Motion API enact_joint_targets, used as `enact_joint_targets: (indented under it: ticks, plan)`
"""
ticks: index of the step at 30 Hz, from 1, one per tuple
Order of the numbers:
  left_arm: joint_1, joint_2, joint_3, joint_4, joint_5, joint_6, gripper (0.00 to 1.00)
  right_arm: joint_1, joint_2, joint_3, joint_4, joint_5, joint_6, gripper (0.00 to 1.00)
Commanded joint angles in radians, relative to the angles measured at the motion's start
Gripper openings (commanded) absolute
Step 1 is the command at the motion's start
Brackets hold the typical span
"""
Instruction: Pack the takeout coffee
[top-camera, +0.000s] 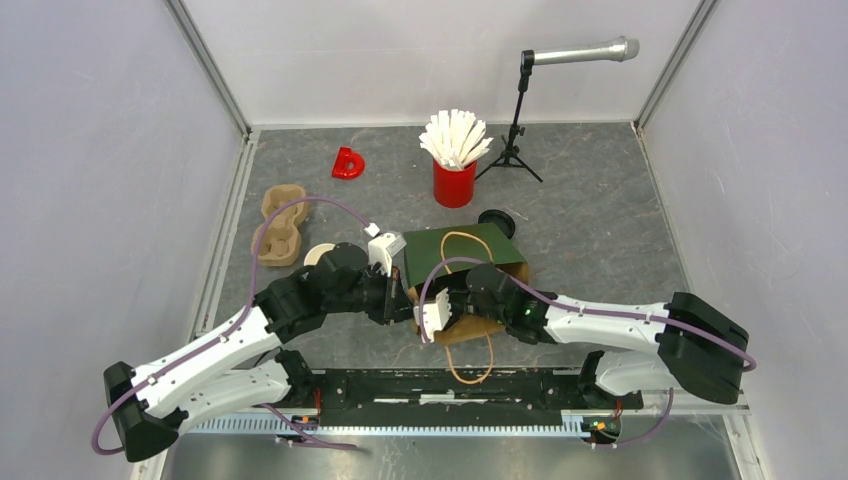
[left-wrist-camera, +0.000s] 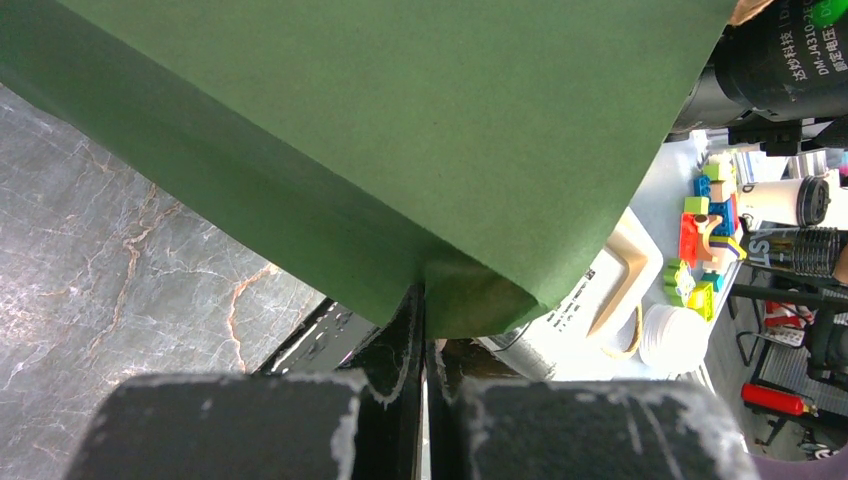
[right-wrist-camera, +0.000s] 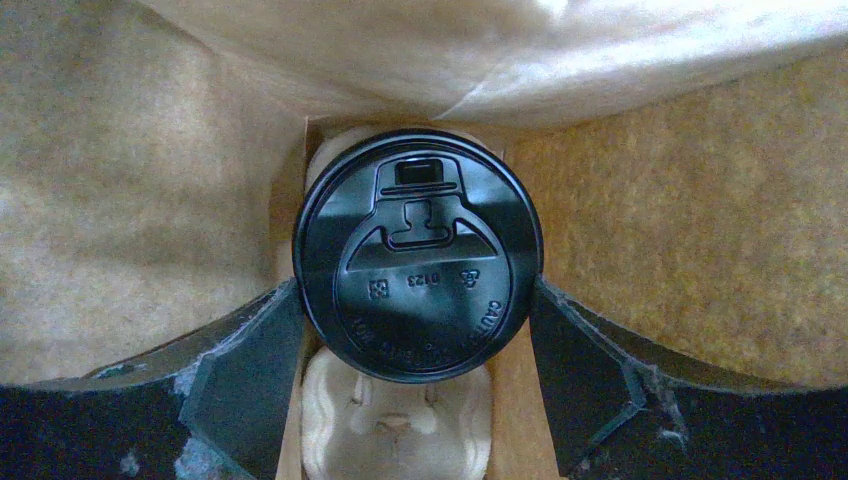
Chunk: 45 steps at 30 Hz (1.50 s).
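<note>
Two robot arms meet at the centre of the overhead view, above a dark grey marbled surface (top-camera: 600, 200). Both reach to one green paper bag with a brown lining (top-camera: 455, 250), whose mouth is open. The left fingers (left-wrist-camera: 408, 352) are pressed together, pinching the bag's green edge. The right fingers (right-wrist-camera: 245, 375) are inside the bag, spread wide, one on each side of a round black plastic lid capping a takeout cup (right-wrist-camera: 418, 255). Their inner faces rest against the lid's rim, and the cup's body is hidden beneath the lid. Just below it in the wrist view, one pale moulded pulp piece (right-wrist-camera: 395, 430) lies on the bag's brown floor. There are three cups in the work area. The second is an open white paper cup with a cream inside (top-camera: 320, 254), left of the bag and partly hidden by the left arm. One loose black plastic lid (top-camera: 497, 222) sits just beside the bag's upper right corner. One brown pulp cup carrier (top-camera: 280, 225) lies empty at left of centre. One red cup (top-camera: 455, 185) above the bag holds a bunch of white sticks (top-camera: 455, 135). One red D-shaped piece (top-camera: 348, 163) lies to its left, and one silver microphone on a black tripod (top-camera: 580, 52) stands at upper right.
</note>
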Motion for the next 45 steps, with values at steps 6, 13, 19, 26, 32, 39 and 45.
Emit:
enact_joint_targets:
  ticks: [6, 13, 19, 26, 32, 39, 45]
  plan:
    - [-0.004, 0.018, 0.027, 0.065, 0.016, -0.032, 0.02, -0.015, -0.05, 0.052, -0.125, 0.013, 0.073, 0.89]
    - [-0.004, 0.025, 0.031, 0.061, 0.014, -0.027, 0.02, -0.016, -0.099, 0.081, -0.168, 0.01, 0.065, 0.98]
    - [-0.004, 0.024, 0.037, 0.045, 0.004, -0.028, 0.02, -0.016, -0.136, 0.097, -0.174, 0.002, 0.088, 0.98]
    - [-0.004, 0.016, 0.036, 0.037, 0.0, -0.028, 0.02, -0.016, -0.183, 0.111, -0.221, -0.027, 0.099, 0.93]
    - [-0.004, 0.022, 0.042, 0.038, 0.002, -0.026, 0.02, -0.014, -0.193, 0.11, -0.235, -0.068, 0.105, 0.7]
    - [-0.004, 0.035, 0.047, 0.048, 0.016, -0.031, 0.02, -0.016, -0.147, 0.095, -0.126, -0.069, 0.131, 0.5]
    - [-0.004, 0.03, 0.04, 0.057, 0.025, -0.044, 0.02, -0.017, -0.069, 0.067, 0.002, -0.054, 0.15, 0.43]
